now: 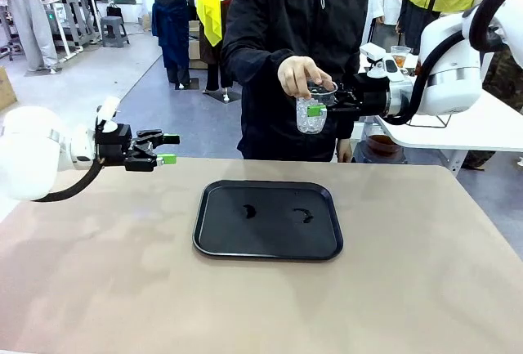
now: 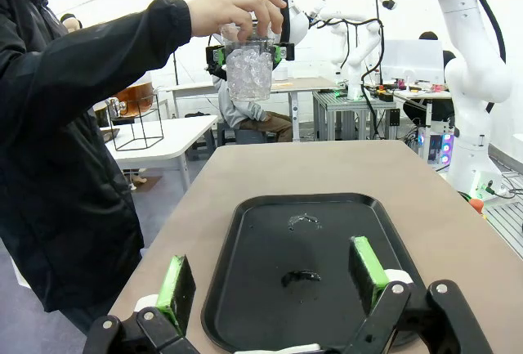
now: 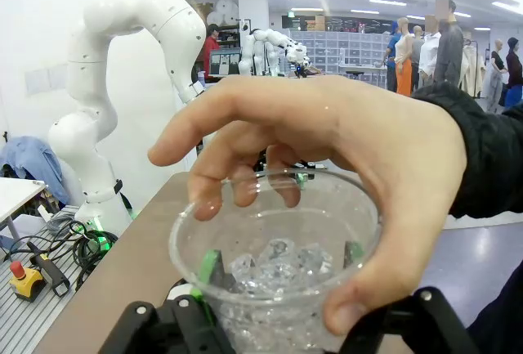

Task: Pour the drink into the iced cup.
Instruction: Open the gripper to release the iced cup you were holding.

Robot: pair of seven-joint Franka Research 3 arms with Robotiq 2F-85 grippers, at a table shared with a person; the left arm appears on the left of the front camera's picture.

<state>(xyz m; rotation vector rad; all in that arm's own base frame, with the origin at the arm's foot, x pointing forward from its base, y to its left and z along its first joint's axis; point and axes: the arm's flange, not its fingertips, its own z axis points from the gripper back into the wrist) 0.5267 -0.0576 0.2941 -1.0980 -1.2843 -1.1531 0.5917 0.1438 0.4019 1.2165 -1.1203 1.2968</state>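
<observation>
The iced cup, a clear plastic cup full of ice, hangs above the table's far edge. A person's hand grips its rim from above. My right gripper is shut on the cup, green pads against both sides; the left wrist view shows the same gripper and cup. In the right wrist view the cup sits between my right gripper's fingers under the hand. The amber drink shows in a glass jar on a side table. My left gripper is open, holding nothing.
A black tray lies mid-table with two small wet marks on it. The person in a black jacket stands at the far edge. A white side table stands behind my right arm, and a black wire stand carries the jar.
</observation>
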